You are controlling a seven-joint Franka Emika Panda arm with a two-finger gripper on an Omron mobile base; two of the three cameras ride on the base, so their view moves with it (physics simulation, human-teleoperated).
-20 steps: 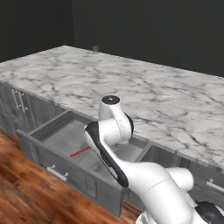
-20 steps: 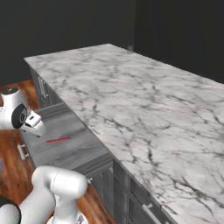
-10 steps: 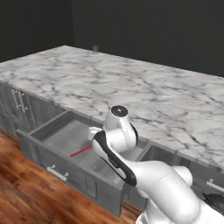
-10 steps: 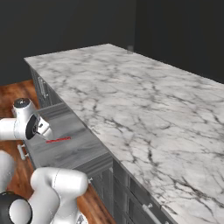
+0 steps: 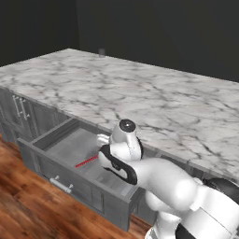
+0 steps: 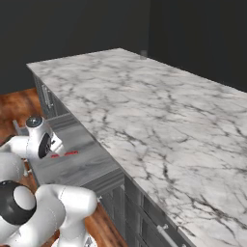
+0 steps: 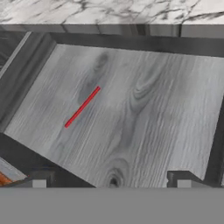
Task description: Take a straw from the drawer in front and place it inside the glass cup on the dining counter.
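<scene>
Over approx. the last second the arm swung down and fwd from above the drawer's front edge until its hand [image 7: 109,181] hung over the open drawer [image 5: 42,161]. In the left base view the white wrist sat higher and further back a second before; by this moment it had dropped low over the drawer's right half, hiding part of the inside.

The hand was wide open and empty: in the hand view its two dark fingertips [image 7: 39,181] stood far apart at the bottom, nothing between them.

The straw [image 7: 82,106], thin and bright red, lay flat on the drawer's pale grey wood-grain floor, slanting, in the left half of the hand view, up and left of the fingertips and not touching them. It hadn't shifted vs. the earlier pics; in the left base view the straw [image 5: 87,161] poked out just left of the wrist, and in the right base view it lay just beside the wrist as short red marks [image 6: 70,153].

The dining counter [image 5: 154,105], white marble w/ grey veins, stretched behind the drawer. A small blurry thing at its far edge [image 5: 101,52] was prob. the glass cup, too small to be sure.

Judgement: the reach-in phase was nearly done, but the grasp not yet begun. The hand prob. needed to move toward the straw, turn to straddle it, then go down.
</scene>
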